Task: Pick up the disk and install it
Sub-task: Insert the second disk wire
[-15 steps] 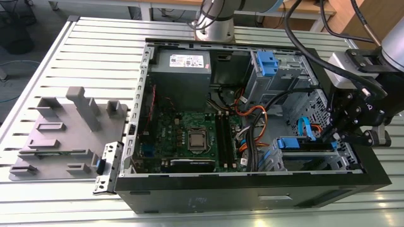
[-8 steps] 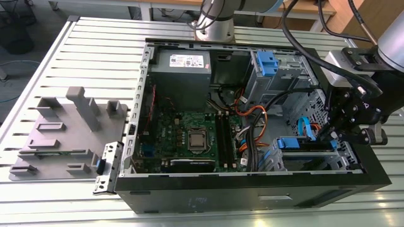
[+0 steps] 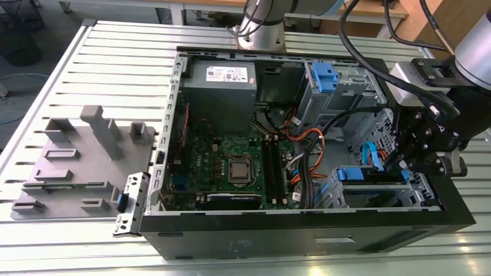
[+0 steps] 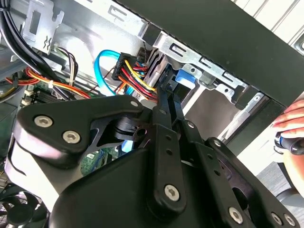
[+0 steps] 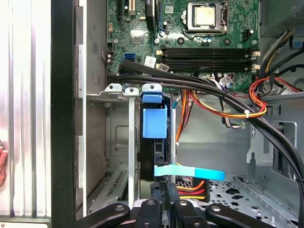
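The disk [image 3: 355, 173] stands on edge in the lower bay of the open computer case [image 3: 307, 241], at the exterior view's right front corner. Its blue plastic carrier tab [image 5: 154, 122] faces up and its dark edge runs along the bay's metal rails. My black gripper [image 3: 397, 165] hangs just over the bay from the exterior view's right. In both wrist views its fingers lie tight together, shut, with the gripper [image 4: 164, 90] right at the end of the disk [image 4: 184, 78], beside the red, yellow and black power plug [image 4: 137, 71]. The gripper [image 5: 166, 202] sits in line with the disk's edge.
A flat blue data cable [image 5: 190, 172] crosses just past the fingertips. Thick black and orange cable bundles [image 5: 223, 102] run beside the bay. A grey drive cage [image 3: 326, 83] and power supply [image 3: 222, 77] sit at the back. A person's hand [image 4: 292, 126] rests outside the case. A grey fixture [image 3: 77, 155] lies beside it.
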Robot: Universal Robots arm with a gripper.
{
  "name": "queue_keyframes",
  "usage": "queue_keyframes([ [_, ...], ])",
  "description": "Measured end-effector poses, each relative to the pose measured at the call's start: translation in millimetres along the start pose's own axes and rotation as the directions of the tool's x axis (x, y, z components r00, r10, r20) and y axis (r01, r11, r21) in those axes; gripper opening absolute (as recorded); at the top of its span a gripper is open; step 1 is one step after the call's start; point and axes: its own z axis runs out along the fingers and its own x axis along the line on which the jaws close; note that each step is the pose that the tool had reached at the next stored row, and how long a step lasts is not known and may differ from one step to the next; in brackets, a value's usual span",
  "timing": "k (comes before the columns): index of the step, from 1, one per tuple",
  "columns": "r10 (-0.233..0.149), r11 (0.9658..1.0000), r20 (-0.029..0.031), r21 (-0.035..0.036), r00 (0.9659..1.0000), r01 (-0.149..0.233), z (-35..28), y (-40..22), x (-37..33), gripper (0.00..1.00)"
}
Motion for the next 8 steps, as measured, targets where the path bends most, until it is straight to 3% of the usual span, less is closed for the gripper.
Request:
queue_keyframes([
  [8, 0.0, 1.0, 0.0004, 0.0, 1.0, 0.0, 1.4, 0.7, 0.0, 0.16],
])
